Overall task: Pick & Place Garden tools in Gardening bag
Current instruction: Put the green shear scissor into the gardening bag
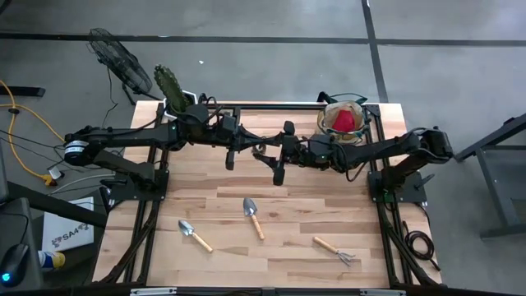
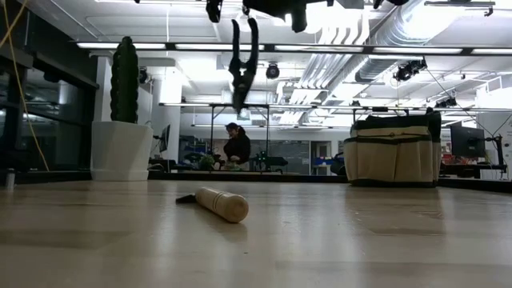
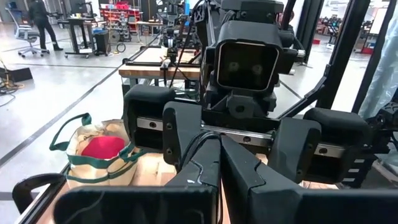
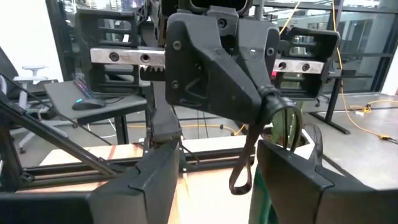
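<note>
Looking down from above: the left end effector (image 1: pixel 251 148) and right end effector (image 1: pixel 268 154) meet nose to nose over the far middle of the bench (image 1: pixel 312 205). The gardening bag (image 1: pixel 327 130) sits at the far right corner with a red glove (image 1: pixel 345 119) in it. Two trowels (image 1: pixel 196 236) (image 1: pixel 253 218) and a rake (image 1: pixel 335 249) lie along the near side, and a potted cactus (image 1: pixel 171 89) stands at the far left.

Low view: a dark pruner (image 2: pixel 243 68) hangs up in the air, gripped at its top. A wooden trowel handle lies on the bench below it, the bag is on the far right and the cactus on the far left. A person (image 2: pixel 237 146) is way back in the room.

Left wrist view: its own fingers (image 3: pixel 211 174) are pressed together, staring straight at the other arm's camera, with the bag and glove off to the side.

Right wrist view: its fingers (image 4: pixel 155 180) are half open with the pruner's handles between them. The left end effector is right in front, pinching the pruner, whose handles dangle from the tip.
</note>
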Controlling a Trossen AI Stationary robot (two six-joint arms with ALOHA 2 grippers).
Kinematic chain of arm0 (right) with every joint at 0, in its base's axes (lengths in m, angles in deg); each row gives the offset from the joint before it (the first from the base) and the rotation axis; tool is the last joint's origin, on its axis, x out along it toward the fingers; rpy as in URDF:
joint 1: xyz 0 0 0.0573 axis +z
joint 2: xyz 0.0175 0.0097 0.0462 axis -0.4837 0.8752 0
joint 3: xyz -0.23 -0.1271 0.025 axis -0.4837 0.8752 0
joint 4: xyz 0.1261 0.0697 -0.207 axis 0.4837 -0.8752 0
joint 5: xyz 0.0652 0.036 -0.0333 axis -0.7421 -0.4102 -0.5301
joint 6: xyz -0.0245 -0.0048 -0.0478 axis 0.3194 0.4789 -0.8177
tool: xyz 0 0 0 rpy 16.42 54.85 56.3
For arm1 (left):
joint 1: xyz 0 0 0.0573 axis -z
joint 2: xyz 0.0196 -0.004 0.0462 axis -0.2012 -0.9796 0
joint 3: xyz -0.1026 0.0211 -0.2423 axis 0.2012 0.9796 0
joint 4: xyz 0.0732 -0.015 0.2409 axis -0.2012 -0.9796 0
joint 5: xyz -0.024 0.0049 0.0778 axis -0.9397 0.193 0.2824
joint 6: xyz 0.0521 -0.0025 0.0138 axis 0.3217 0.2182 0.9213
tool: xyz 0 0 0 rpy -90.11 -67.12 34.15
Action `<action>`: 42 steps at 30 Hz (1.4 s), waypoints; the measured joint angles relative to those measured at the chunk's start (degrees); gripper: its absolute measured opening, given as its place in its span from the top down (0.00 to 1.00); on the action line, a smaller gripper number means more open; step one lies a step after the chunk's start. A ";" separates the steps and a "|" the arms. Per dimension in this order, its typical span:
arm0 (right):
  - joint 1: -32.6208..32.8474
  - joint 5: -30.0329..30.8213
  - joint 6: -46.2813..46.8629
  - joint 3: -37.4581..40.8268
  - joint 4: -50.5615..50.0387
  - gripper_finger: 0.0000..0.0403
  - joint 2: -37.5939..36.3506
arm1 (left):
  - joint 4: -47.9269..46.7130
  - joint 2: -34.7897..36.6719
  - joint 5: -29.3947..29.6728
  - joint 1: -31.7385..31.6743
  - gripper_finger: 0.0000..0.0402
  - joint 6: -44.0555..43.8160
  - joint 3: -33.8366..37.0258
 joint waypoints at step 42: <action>0.04 2.93 -0.92 0.04 -0.70 0.99 -0.79 | -2.65 0.02 1.29 0.00 1.00 0.44 0.00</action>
